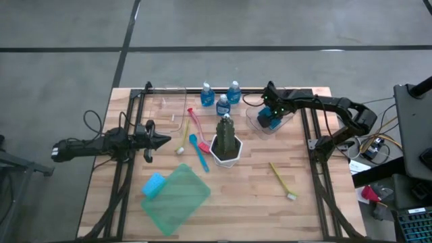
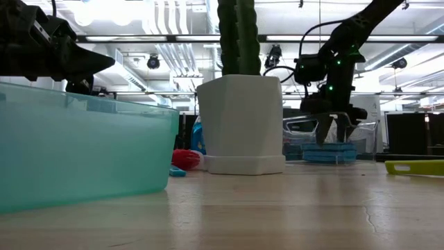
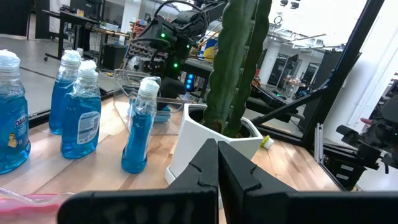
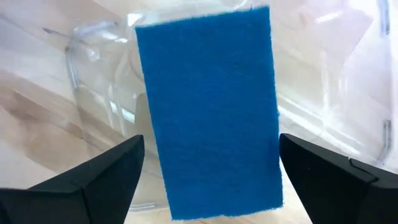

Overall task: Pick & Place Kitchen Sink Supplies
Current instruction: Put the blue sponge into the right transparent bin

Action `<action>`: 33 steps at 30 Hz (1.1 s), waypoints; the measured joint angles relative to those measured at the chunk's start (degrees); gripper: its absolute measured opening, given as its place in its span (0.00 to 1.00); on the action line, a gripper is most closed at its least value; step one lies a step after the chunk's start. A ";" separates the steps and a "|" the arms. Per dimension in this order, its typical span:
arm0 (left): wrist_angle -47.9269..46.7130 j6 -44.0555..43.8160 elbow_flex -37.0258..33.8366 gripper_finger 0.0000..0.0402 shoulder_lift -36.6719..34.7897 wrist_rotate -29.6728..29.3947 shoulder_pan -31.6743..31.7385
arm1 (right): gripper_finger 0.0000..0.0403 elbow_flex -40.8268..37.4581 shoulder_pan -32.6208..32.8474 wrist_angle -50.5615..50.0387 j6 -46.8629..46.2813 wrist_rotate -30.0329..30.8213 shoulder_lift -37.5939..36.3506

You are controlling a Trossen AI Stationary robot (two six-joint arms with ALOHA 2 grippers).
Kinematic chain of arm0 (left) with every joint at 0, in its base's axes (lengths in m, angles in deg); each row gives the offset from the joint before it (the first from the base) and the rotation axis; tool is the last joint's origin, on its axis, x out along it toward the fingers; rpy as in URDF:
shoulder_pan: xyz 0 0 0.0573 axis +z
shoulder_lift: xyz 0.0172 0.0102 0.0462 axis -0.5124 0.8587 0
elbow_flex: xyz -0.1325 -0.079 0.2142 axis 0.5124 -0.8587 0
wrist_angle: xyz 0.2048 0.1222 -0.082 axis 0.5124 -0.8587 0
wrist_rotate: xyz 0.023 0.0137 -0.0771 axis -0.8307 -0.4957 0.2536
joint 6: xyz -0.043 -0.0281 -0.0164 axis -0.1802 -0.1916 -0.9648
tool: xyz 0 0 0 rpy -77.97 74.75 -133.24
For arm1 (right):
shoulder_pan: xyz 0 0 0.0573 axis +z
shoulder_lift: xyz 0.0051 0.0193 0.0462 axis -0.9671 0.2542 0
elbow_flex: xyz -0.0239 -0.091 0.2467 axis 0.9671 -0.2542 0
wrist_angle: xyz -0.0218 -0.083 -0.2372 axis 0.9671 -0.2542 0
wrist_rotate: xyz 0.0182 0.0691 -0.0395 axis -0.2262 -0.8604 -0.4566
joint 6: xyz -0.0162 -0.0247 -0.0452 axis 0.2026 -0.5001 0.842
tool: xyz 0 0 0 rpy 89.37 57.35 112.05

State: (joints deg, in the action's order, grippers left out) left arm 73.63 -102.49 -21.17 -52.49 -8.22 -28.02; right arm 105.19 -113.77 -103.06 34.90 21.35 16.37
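Placing a blue sponge into the clear plastic container at the counter's far right side appears to be the step in hand: the right tool hangs directly above it, fingers spread and released, sponge lying flat inside. The left tool waits clenched, empty, at the left. Next, retract upward, then fetch another supply, such as the light-blue sponge beside the translucent green sheet. The wooden counter stands in an industrial room.

Four blue bottles stand on the table. Four brushes and two sponges lie there, with one cactus
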 joint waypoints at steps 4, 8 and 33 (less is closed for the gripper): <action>0.00 0.00 0.00 0.00 0.00 0.00 0.00 | 0.91 2.35 0.02 -1.99 0.32 0.00 -0.38; 0.14 0.57 0.00 0.00 0.00 -0.07 -0.02 | 0.91 6.18 0.08 -5.96 2.02 0.01 -1.04; 20.32 -47.30 6.36 0.08 0.77 -1.17 -0.04 | 0.91 28.05 9.86 -17.29 -15.97 0.50 -20.21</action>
State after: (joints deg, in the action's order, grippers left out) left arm 93.94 -149.79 -14.81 -51.71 -9.39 -28.06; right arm 133.24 -103.90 -120.35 18.93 21.85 -3.84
